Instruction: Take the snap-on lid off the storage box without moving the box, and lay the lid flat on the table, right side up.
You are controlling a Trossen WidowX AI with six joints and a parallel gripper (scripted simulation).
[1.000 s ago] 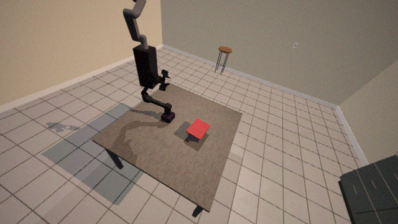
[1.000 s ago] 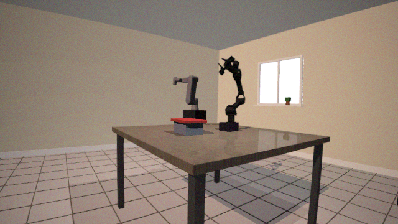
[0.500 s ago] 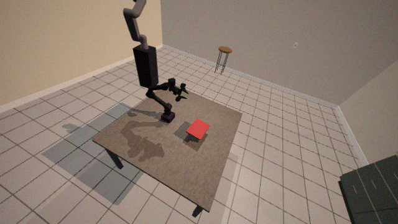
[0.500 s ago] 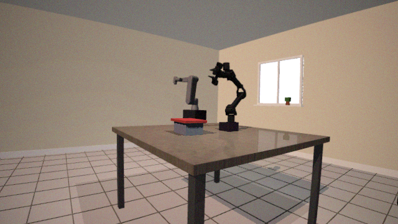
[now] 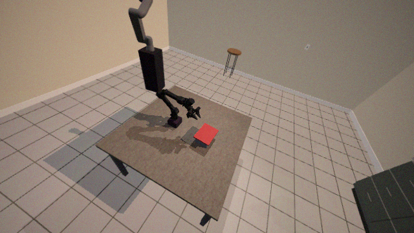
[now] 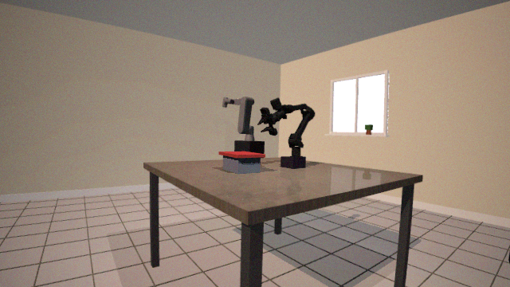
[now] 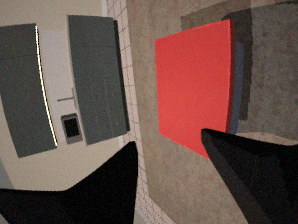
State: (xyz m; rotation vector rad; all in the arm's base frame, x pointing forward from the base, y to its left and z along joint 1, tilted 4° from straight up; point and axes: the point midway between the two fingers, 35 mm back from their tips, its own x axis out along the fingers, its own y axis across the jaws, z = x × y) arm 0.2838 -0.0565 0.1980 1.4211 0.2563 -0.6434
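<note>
The red lid (image 5: pixel 206 133) (image 6: pixel 241 154) (image 7: pixel 192 85) lies level on top of the blue-grey storage box (image 5: pixel 201 144) (image 6: pixel 241 165) (image 7: pixel 239 90), and its edges overhang the walls. The box stands upright on the brown table (image 5: pixel 181 175) (image 6: pixel 279 191) (image 7: pixel 145 65). My gripper (image 5: pixel 197 118) (image 6: pixel 261 127) (image 7: pixel 169 140) is part-way open with nothing between its fingers. It is in the air above the lid's height, on the arm-base side of the box, and does not touch the lid. In the wrist view the right finger covers the lid's near corner.
My arm's base (image 5: pixel 174 122) (image 6: pixel 293 162) stands on the table beside the box. A grey arm (image 5: pixel 139 29) (image 6: pixel 245 115) on a black pedestal (image 5: pixel 152 69) (image 6: pixel 249 146) is behind the table. Off the table are a stool (image 5: pixel 234 52) and dark cabinets (image 5: pixel 385 191) (image 7: pixel 97 80).
</note>
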